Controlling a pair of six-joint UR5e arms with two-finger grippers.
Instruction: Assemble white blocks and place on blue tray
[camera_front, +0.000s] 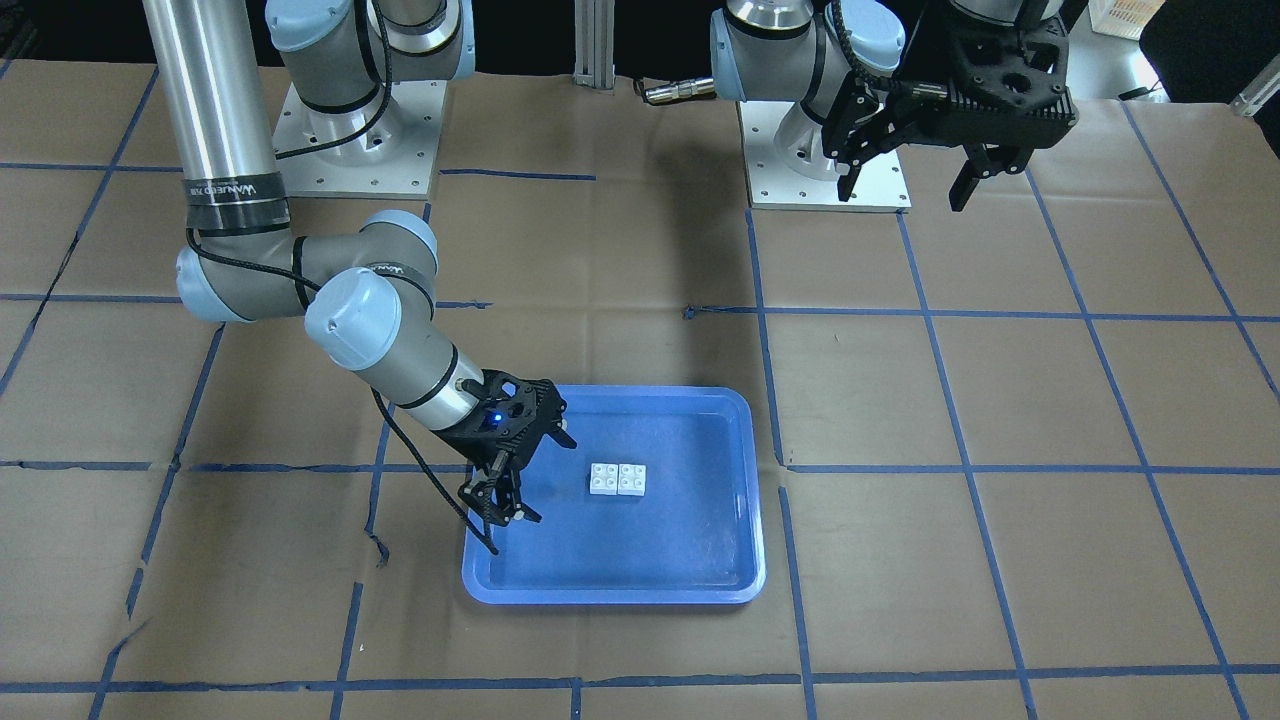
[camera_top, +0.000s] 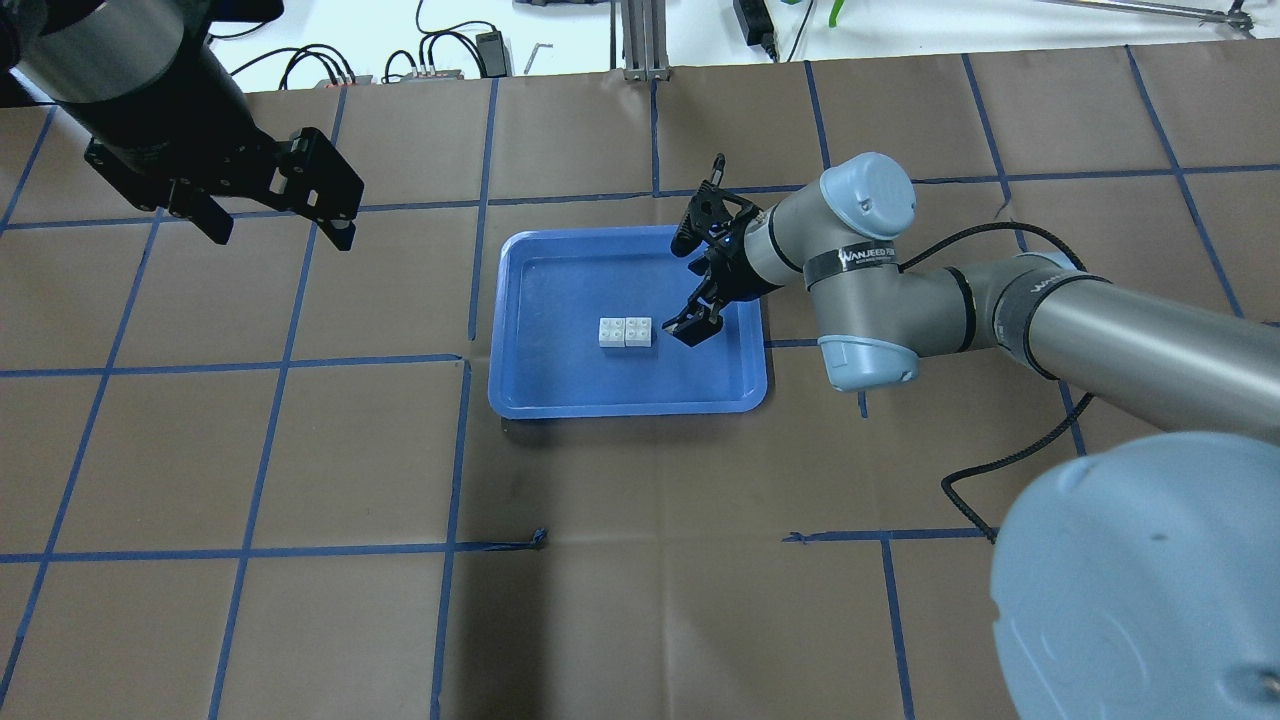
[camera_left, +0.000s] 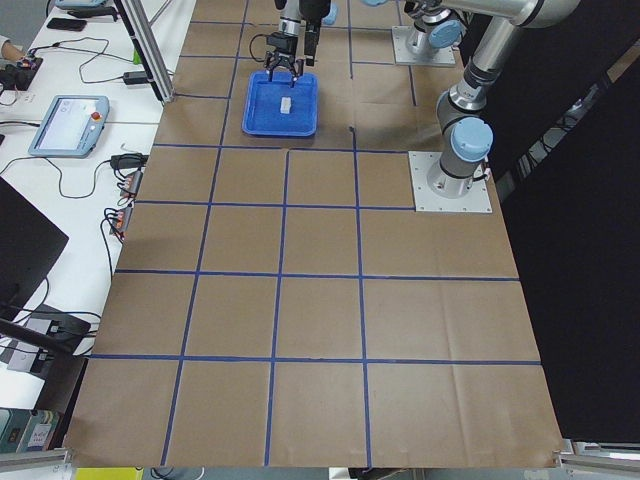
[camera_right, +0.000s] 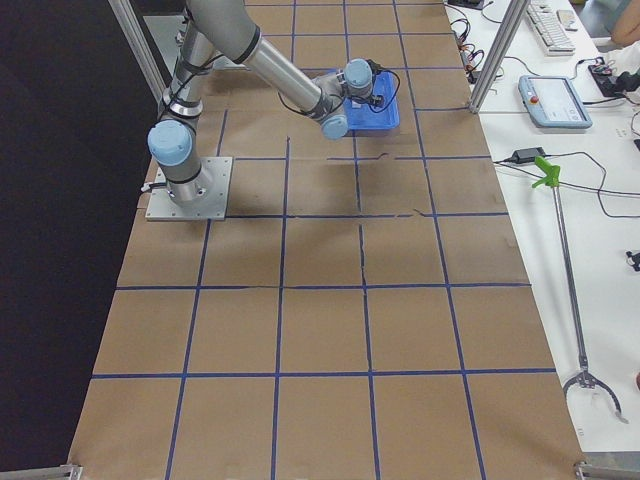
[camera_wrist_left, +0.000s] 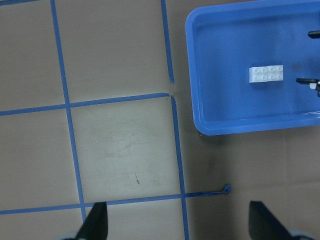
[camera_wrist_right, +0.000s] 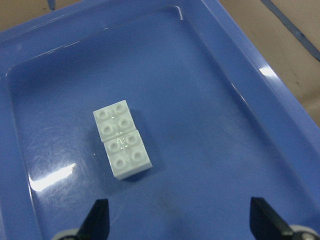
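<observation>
Two white blocks (camera_front: 617, 479) lie studs up, side by side and touching, in the middle of the blue tray (camera_front: 680, 545). They also show in the overhead view (camera_top: 625, 332) and both wrist views (camera_wrist_left: 266, 74) (camera_wrist_right: 121, 138). My right gripper (camera_front: 505, 512) (camera_top: 692, 328) is open and empty. It hovers low over the tray (camera_top: 560, 400), just beside the blocks and apart from them. My left gripper (camera_front: 905, 190) (camera_top: 280, 232) is open and empty, held high near its base, far from the tray.
The table is covered in brown paper with a blue tape grid. The tray (camera_left: 281, 105) lies near the middle of the table. The arm bases (camera_front: 825, 170) stand at the robot's edge. Monitors and cables (camera_left: 70, 120) lie beyond the far side.
</observation>
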